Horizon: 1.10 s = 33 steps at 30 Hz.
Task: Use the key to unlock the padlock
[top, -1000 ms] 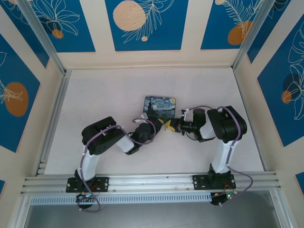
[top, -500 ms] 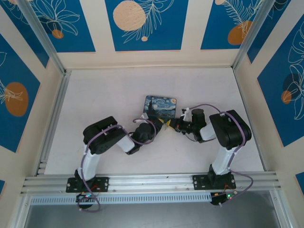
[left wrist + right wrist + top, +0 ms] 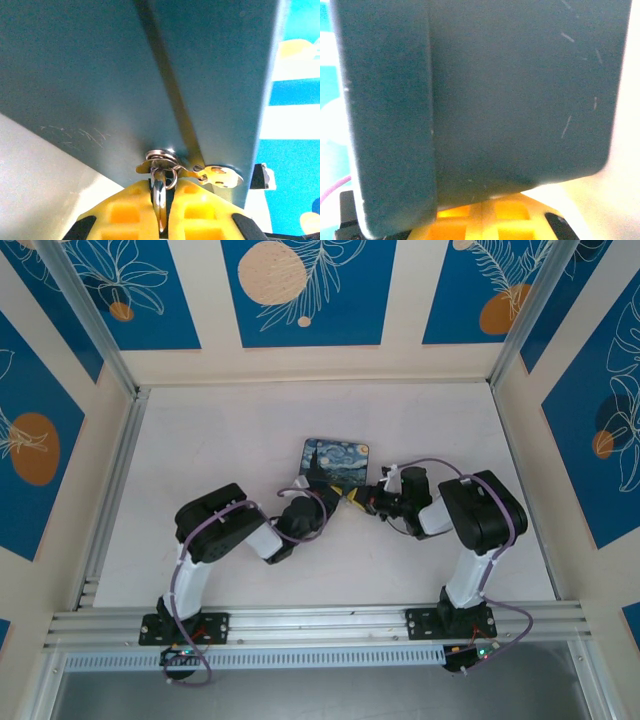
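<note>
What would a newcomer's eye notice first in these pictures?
The square tin with a blue night-sky painting in the middle stands out, the left tool and right tool meeting at its near edge. Up close, the left tool's yellow fingers pinch a thin silvery metal piece at the tin's dark wall.

We take this for a robotics lab cell: a pale surface [image 3: 250, 430] boxed by aluminium rails [image 3: 320, 620] at 6 o'clock, printed blue panels [image 3: 300, 290] at 12, with a left arm [image 3: 215, 530] and a right arm [image 3: 480, 515] bolted on.
</note>
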Each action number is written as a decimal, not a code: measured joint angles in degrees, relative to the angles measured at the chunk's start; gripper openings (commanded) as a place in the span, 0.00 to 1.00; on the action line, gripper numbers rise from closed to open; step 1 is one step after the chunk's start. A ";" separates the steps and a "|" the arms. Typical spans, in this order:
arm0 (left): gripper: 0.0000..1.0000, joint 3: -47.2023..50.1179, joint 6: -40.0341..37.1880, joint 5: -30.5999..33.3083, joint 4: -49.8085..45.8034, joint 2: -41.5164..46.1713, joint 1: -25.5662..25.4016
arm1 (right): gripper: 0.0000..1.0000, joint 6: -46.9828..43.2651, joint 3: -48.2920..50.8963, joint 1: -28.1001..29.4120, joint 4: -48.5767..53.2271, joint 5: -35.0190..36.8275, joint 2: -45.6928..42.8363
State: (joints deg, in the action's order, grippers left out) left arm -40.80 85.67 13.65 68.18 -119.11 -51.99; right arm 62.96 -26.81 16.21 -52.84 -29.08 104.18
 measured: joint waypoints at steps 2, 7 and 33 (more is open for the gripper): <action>0.00 0.00 -0.02 0.22 -0.02 -0.04 0.24 | 0.00 1.36 -0.42 0.31 -0.61 0.20 0.79; 0.00 -0.15 -0.04 1.09 0.00 -0.28 0.24 | 0.00 4.96 -0.46 0.35 -4.92 0.22 3.37; 0.00 -0.11 4.04 -2.29 2.45 -1.09 0.28 | 0.00 -8.81 -2.97 -0.37 8.28 -0.87 -1.44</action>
State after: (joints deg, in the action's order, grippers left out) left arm -40.91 89.71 11.35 70.63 -120.20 -51.70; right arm 54.15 -29.78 15.84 -44.56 -29.95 102.74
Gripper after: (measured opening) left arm 0.067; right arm 0.064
